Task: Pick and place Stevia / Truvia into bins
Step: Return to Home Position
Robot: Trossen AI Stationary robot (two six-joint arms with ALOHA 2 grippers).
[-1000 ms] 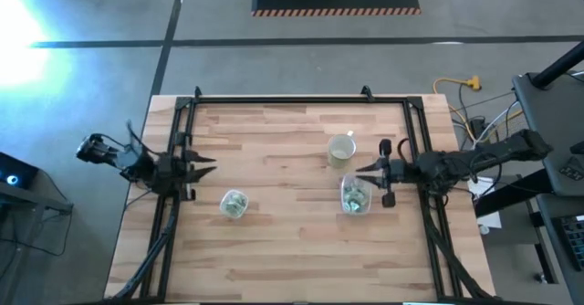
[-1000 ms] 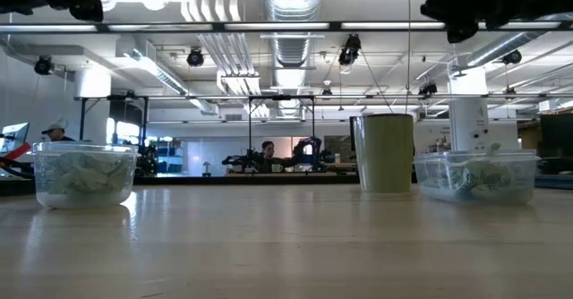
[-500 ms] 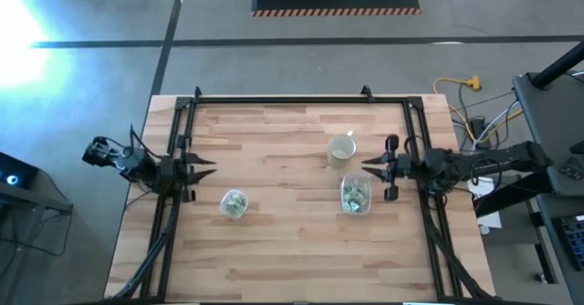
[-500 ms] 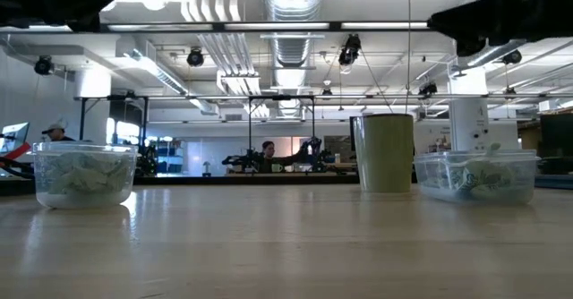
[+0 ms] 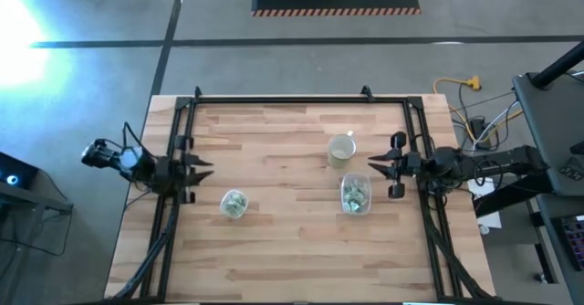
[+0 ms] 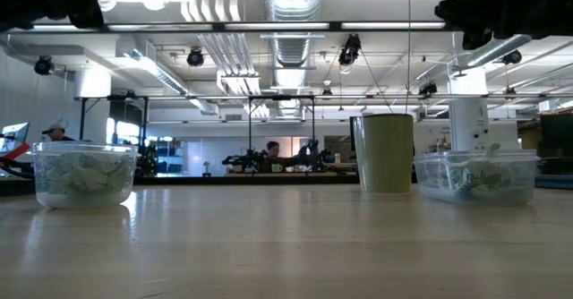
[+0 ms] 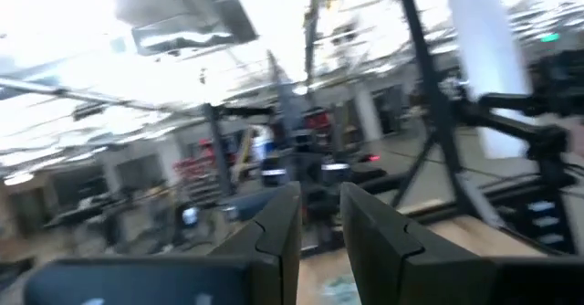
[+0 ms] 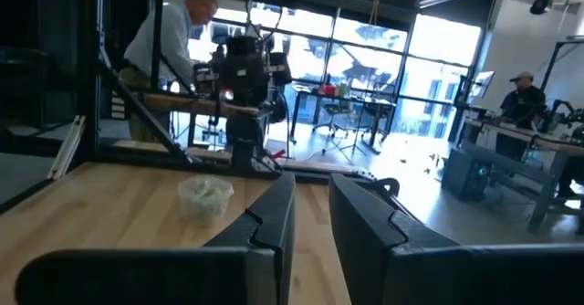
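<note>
Pale green and white Stevia / Truvia packets lie inside both clear bins. The round bin (image 5: 234, 204) (image 6: 83, 174) (image 8: 205, 198) stands on the wood table left of centre, and the rounded-rectangular bin (image 5: 355, 195) (image 6: 474, 175) stands right of centre. My left gripper (image 5: 203, 171) (image 7: 319, 195) hovers at the table's left edge, up and to the left of the round bin. My right gripper (image 5: 372, 166) (image 8: 312, 191) hovers at the right edge, just beyond the rectangular bin. Both point about level toward the table's middle. Their fingers stand a little apart with nothing between them.
An olive-green mug (image 5: 340, 149) (image 6: 386, 151) stands upright behind the rectangular bin. A black frame rail (image 5: 274, 101) runs around the table's far and side edges. People (image 8: 173, 40) work at benches in the room beyond. Bare wood (image 5: 292, 250) lies between the bins and toward the near edge.
My right gripper has drawn back toward the table's right edge, away from the rectangular bin and the mug. The bins and their packets have stayed where they were.
</note>
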